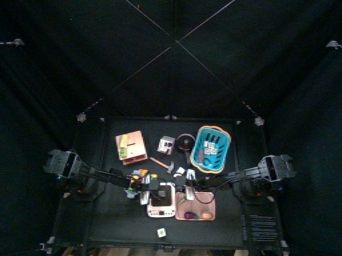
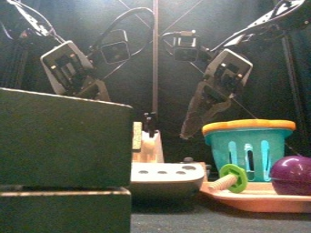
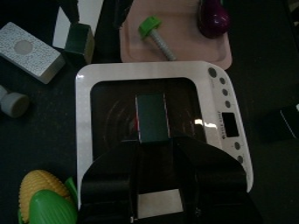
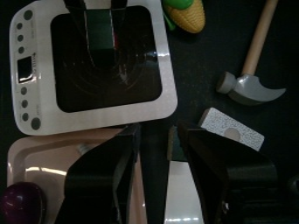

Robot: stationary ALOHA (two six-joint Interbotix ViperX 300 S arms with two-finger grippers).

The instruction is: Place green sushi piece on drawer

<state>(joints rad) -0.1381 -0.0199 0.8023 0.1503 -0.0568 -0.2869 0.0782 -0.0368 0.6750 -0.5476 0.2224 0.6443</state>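
Sushi piece (image 3: 152, 115), the green one, is being grasped by the left pincer (image 4: 101, 42), directly above a white scale (image 3: 93, 96). Placing is being left undone; the drawer is not being made out with certainty.

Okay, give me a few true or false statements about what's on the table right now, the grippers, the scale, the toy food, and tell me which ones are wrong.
1. The left gripper holds the green sushi piece over the white scale. True.
2. The purple eggplant lies in the teal basket. False: it lies on the pink board.
3. The right gripper is open and empty. True.
4. The toy corn sits on the scale. False: it lies on the table beside it.
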